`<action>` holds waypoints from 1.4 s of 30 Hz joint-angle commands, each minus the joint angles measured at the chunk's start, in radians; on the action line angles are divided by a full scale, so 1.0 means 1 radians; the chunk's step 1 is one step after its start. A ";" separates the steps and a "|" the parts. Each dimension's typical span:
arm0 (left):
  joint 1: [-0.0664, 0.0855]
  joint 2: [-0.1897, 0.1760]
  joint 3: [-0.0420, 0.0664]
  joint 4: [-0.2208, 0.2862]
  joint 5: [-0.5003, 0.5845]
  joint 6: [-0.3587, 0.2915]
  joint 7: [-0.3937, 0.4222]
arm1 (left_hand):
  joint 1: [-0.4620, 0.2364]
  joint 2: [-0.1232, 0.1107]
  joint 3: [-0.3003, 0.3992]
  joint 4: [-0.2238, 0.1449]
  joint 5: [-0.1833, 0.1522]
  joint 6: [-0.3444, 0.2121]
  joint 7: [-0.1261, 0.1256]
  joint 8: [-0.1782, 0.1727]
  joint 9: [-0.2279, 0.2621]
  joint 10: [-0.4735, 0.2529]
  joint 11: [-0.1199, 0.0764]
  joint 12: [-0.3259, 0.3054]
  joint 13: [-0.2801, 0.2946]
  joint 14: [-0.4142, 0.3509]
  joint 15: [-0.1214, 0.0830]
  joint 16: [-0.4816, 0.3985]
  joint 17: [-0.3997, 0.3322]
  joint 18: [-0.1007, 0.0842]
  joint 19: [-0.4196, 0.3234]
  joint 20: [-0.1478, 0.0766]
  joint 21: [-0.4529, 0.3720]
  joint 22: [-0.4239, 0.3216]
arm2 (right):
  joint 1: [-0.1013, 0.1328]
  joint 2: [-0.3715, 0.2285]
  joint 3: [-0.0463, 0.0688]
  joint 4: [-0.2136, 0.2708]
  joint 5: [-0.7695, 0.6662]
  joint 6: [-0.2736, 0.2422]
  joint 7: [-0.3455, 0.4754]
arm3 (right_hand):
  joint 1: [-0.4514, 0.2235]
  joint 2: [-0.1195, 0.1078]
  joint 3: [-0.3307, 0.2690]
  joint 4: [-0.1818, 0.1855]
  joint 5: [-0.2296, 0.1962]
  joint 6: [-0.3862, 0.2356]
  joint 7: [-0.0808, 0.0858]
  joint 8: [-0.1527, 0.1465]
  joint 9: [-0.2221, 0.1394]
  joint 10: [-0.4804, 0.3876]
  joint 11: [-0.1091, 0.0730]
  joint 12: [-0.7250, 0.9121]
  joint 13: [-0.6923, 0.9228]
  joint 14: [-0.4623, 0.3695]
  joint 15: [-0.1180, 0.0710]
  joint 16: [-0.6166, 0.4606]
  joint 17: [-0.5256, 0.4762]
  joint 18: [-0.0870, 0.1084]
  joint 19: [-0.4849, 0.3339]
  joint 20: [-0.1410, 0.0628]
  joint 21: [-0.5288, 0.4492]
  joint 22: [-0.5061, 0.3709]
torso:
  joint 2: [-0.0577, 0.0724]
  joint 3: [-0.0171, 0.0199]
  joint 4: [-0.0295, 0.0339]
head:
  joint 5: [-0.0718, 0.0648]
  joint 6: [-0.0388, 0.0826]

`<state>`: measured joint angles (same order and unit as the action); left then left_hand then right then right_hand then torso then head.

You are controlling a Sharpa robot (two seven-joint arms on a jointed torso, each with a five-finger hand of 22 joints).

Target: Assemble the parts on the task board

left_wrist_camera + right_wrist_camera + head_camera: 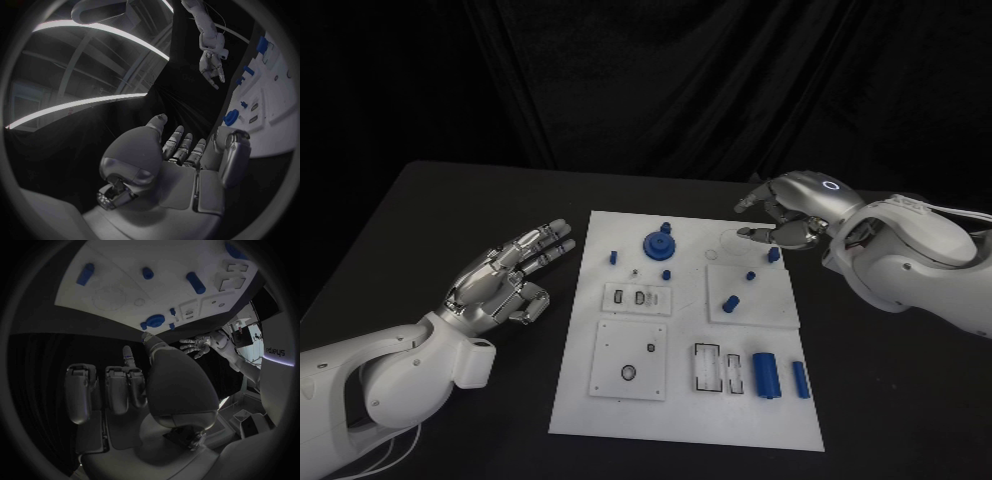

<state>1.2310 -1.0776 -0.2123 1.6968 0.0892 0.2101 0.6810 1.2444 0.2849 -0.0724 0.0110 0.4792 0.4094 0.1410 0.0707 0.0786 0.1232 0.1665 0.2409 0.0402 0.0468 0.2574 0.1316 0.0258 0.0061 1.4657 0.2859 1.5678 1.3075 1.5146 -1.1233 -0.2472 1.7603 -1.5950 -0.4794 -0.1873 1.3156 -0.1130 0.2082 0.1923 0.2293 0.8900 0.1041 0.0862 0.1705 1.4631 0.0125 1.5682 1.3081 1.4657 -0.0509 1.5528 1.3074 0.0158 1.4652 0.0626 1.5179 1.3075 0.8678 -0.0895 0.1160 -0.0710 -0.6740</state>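
The white task board (574, 400) lies in the middle of the black table. On it lie a blue gear (658, 243), several small blue pegs such as one (730, 303) on the right inset, and two blue cylinders (766, 374) near the front right. My left hand (514, 272) hovers left of the board, fingers stretched out, holding nothing; the left wrist view shows the same hand (175, 160) beside the board (275, 100). My right hand (788, 215) hangs over the board's far right corner, fingers curled in and nothing in them; in the right wrist view the gear lies beyond this hand (150, 390).
White inset plates with slots and holes (629, 360) sit on the board. A black curtain hangs behind the table. Bare black tabletop (430, 230) stretches to the left and right of the board.
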 commanded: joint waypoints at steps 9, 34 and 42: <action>0.005 -0.015 0.010 0.038 0.002 -0.014 0.124 | -0.012 -0.002 0.000 -0.008 0.008 0.012 0.005 0.008 0.001 0.004 0.007 0.009 0.001 0.000 0.006 0.009 0.001 -0.006 0.105 0.006 0.003 0.263 | -0.064 -0.121 -0.003 0.009 0.007 -0.061 -0.051 | -0.008 -0.006 -0.021 0.034 -0.056 0.012 -0.003 -0.002 -0.007 0.108 -0.010 0.003 0.263 0.094 -0.010 -0.004 0.210 0.002 0.067 -0.011 0.005 0.220 | -0.007 0.0011 -0.0052 | -0.019 -0.008; 0.004 -0.006 0.007 0.039 0.015 0.006 0.115 | -0.016 0.001 0.005 -0.013 0.010 0.015 0.011 0.009 0.001 0.006 0.010 0.012 0.001 0.000 0.005 0.011 0.001 -0.006 0.105 0.007 0.003 0.263 | -0.129 -0.071 -0.003 -0.078 0.010 -0.083 -0.041 | 0.028 -0.035 -0.054 0.081 -0.115 0.006 -0.006 -0.016 -0.017 0.108 -0.013 0.003 0.263 0.092 -0.013 -0.009 0.200 0.004 0.064 -0.014 0.000 0.218 | -0.008 0.0050 -0.0080 | -0.047 -0.026; 0.004 -0.007 0.006 0.036 0.015 0.008 0.113 | -0.016 0.001 0.005 -0.013 0.010 0.015 0.011 0.009 0.001 0.006 0.010 0.012 0.001 0.000 0.005 0.011 0.001 -0.006 0.105 0.007 0.003 0.263 | -0.141 -0.038 -0.003 -0.107 0.010 -0.081 -0.034 | 0.044 -0.039 -0.055 0.082 -0.112 0.004 -0.006 -0.017 -0.019 0.108 -0.012 0.003 0.263 0.090 -0.012 -0.012 0.192 0.005 0.060 -0.014 -0.005 0.214 | -0.009 0.0019 -0.0038 | -0.053 -0.028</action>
<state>1.2336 -1.0848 -0.2066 1.7314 0.0999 0.2044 0.6810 1.2364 0.2849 -0.0670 0.0055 0.4830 0.4200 0.1518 0.0749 0.0787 0.1291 0.1722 0.2472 0.0396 0.0467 0.2573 0.1391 0.0254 0.0062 1.4657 0.2859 1.5678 1.3075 1.3767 -1.1622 -0.2508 1.6563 -1.5835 -0.5409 -0.2183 1.3545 -0.1541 0.1547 0.2705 0.1193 0.9001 0.1000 0.0729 0.1524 1.4667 0.0089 1.5682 1.3076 1.4656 -0.0579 1.5440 1.3074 0.0159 1.4652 0.0554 1.5179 1.3073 0.8596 -0.0862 0.1085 -0.1212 -0.7014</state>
